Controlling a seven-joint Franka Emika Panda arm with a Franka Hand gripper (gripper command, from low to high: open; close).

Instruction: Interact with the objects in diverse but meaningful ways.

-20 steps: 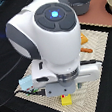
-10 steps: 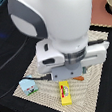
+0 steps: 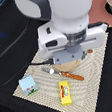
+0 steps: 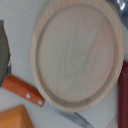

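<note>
Arm (image 3: 62, 16) fills most of the exterior view, wrist hanging low over the woven placemat (image 3: 100, 61). Under it, a round wooden plate (image 4: 75, 52) — bare in the wrist view, nothing on it. Gripper: one finger visible at the wrist view's left edge, spread open, with nothing seen held. Task items lie off the plate: bright yellow box (image 3: 65, 92) flat near the mat's front edge, small white carton (image 3: 29, 84) with green-blue sides toward the exterior view's left, well apart from the box. An orange-handled knife (image 4: 22, 92) rests against the plate rim, between plate and box. An orange-yellow block (image 4: 17, 119) and a dark red-brown edge, possibly the sausage (image 4: 123, 95), sit just beside the plate. Judgement: for any placing here, centre over the plate, descend straight, keep clear of the knife handle — rim contact would likely skid the plate.
</note>
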